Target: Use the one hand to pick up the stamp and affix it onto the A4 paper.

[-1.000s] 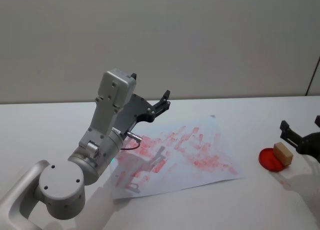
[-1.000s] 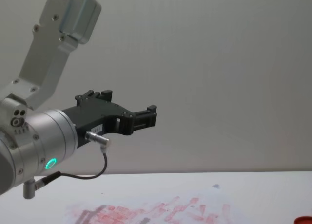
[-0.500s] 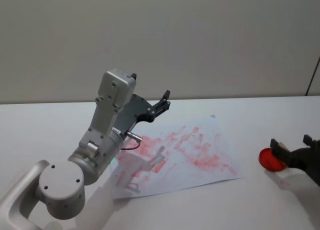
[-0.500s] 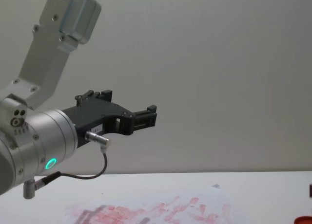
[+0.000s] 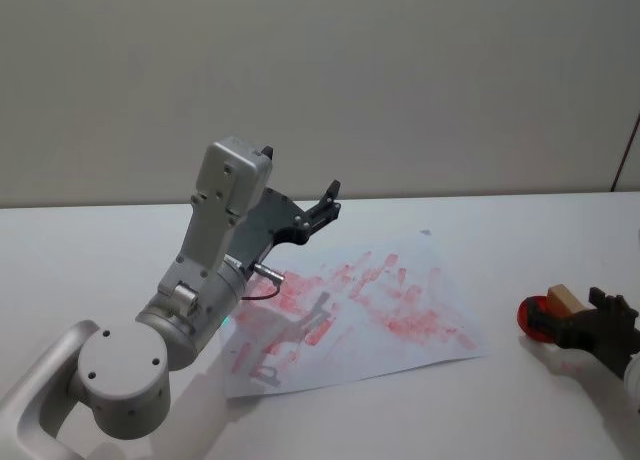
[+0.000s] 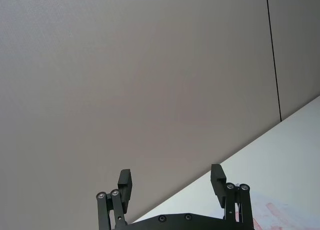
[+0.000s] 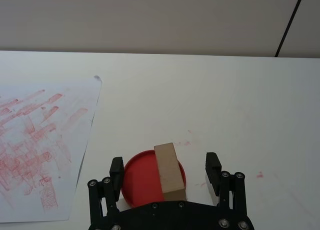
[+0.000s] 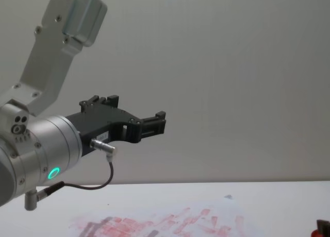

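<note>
1. While the stamp [image 7: 169, 172] rests on the flat red disc [image 7: 139, 179], the right end effector [image 7: 165, 164] sits low around it with its fingers spread wide. One finger stands on each side of the wooden block, with a gap between each finger and the wood, so it has hold of nothing.
2. Seen from the head, stamp and disc lie on the right side of the counter [image 5: 100, 250], near the right edge of the A4 paper [image 5: 400, 300] but not touching it.
3. The paper lies flat in the middle of the counter, covered with smudged red rectangular prints.
4. The left end effector [image 6: 170, 177] is raised above the left part of the paper. Its fingers are parted and empty, and it points towards the wall [image 5: 400, 80].
5. The counter is white, with a few faint red specks beside the disc.
6. The wall behind is plain and pale, with a dark vertical seam at its right.
</note>
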Tool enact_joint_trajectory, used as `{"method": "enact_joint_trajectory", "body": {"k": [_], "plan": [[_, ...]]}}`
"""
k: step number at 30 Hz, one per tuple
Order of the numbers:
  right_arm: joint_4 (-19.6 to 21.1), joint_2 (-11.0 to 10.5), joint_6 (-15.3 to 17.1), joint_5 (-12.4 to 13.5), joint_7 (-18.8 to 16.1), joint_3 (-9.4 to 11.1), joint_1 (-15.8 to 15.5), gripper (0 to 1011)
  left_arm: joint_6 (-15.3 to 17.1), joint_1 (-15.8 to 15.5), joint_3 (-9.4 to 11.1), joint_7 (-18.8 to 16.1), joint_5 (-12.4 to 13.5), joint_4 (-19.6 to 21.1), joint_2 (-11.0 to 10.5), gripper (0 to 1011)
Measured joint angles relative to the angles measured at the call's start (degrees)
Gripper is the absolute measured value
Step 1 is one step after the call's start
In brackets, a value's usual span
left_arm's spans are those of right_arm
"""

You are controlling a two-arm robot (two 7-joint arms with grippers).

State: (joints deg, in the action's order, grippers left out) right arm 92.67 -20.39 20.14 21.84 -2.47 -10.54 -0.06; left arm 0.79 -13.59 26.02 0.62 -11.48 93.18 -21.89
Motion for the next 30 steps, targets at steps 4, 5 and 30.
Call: {"method": "enact_joint_trajectory", "body": {"k": [4, 5, 30], "plan": [[-0.97, 0.46, 0.77, -0.96, -0.57, -0.35, 0.88, 1001, 0.00, 0.00, 0.00, 0.00, 0.00, 0.00, 0.00, 1001], [-1.12, 0.54, 0.89, -1.12, -0.67, -0.41, 1.02, 1001, 0.00, 0.00, 0.00, 0.00, 0.00, 0.00, 0.00, 1001], [-3.29, 1.55, 2.59, -3.32, -1.83, -1.17, 2.96, 331, 0.00, 0.00, 0.00, 0.00, 0.00, 0.00, 0.00, 1001]]}}
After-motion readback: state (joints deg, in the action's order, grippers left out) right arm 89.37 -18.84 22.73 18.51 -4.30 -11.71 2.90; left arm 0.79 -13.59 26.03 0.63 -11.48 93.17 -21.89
